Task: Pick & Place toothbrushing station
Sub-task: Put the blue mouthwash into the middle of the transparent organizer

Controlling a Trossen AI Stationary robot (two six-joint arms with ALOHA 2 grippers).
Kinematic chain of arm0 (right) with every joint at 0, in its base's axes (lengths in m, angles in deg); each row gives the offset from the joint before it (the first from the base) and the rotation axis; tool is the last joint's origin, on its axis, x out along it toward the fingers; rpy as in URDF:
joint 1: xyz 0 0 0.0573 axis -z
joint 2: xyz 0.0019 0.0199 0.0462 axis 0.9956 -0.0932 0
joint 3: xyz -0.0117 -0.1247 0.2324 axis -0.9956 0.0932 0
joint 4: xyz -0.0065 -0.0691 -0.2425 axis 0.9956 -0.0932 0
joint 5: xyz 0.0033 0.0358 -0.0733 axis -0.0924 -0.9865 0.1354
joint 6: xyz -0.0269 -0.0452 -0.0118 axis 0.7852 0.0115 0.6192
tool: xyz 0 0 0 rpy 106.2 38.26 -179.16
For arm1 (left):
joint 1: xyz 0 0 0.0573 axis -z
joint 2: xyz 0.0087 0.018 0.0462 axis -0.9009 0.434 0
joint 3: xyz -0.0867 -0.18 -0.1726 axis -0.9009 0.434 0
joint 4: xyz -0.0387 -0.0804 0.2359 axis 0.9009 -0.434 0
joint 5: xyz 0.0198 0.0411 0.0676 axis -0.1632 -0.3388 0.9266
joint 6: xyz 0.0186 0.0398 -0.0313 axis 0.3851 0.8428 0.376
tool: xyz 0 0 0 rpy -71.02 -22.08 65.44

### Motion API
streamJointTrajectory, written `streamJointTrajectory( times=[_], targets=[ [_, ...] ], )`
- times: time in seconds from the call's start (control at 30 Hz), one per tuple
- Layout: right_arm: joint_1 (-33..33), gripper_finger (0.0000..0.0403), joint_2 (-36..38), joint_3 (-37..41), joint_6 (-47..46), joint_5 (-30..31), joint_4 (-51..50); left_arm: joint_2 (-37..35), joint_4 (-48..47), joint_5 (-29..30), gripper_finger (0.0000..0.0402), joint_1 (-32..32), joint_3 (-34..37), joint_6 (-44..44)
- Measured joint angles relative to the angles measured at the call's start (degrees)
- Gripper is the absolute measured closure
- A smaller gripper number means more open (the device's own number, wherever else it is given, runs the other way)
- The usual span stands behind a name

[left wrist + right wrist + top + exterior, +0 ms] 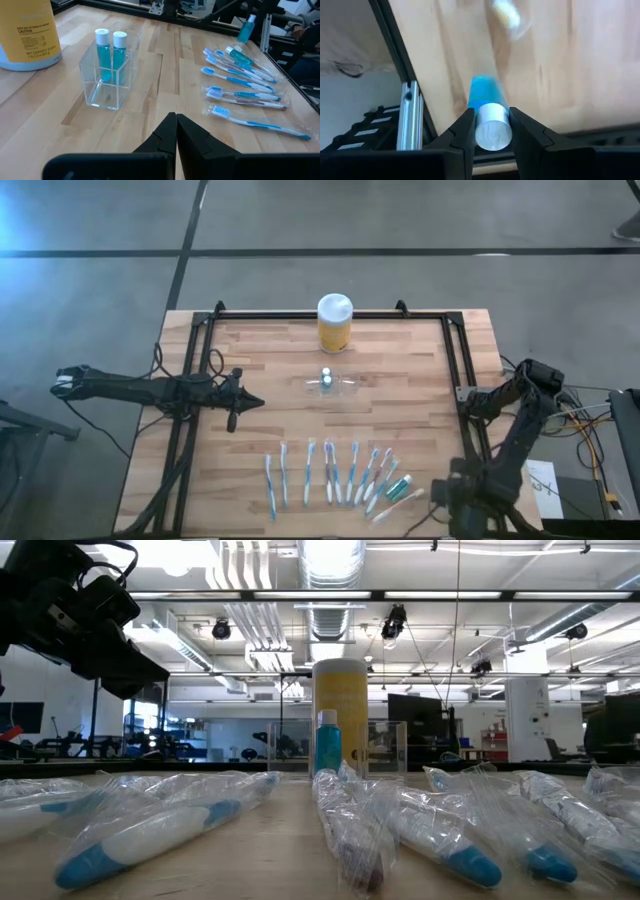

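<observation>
the small clear plastic holder [111, 75] held two blue bottles [111, 52], the right hand [491, 131] gripped a third, seemingly undelivered, and the left hand [176, 131] hovered clenched, empty.

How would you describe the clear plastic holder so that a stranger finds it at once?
Find the yellow jar at the far middle of the wooden table. Just in front of it stands the toothbrushing station, a low see-through box. Unlike the wrapped toothbrushes nearby, it holds upright blue bottles.

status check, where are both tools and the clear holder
Left tool shut, empty, left of the holder. Right tool shut on a blue bottle at the table's right edge. Clear holder mid-table, path clear.
</observation>
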Motion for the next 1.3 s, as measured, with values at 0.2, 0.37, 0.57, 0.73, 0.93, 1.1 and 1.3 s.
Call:
streamJointTrajectory(
  times=[0.2,0.37,0.57,0.73,0.93,1.1,1.3],
  targets=[
    [9.59,0.0314,4.08,-2.74,13.87,1.83,-7.02,0.00,0.00,0.00,0.0390,-0.03,0.00,0.01],
    [20.49,0.0314,5.10,-8.25,28.98,4.32,-14.15,0.01,0.00,0.00,0.0390,-0.03,0.00,0.13],
    [34.58,0.0314,4.97,-15.27,47.67,6.80,-16.72,0.01,0.00,0.00,0.0390,-0.03,0.00,0.19],
    [45.10,0.0314,4.97,-21.03,61.83,10.74,-16.72,0.01,0.00,0.00,0.0390,-0.02,0.00,0.59],
    [56.89,0.0314,1.69,-29.65,75.37,12.61,-16.25,0.04,0.00,0.09,0.0390,0.02,0.00,1.97],
    [63.56,0.0314,-6.55,-39.20,87.13,10.23,-16.87,0.19,0.00,0.33,0.0390,-0.03,0.00,2.64],
    [66.42,0.0314,-17.40,-50.34,101.84,9.43,-23.71,0.24,-0.01,0.37,0.0390,-0.03,0.00,4.53]
  ],
)
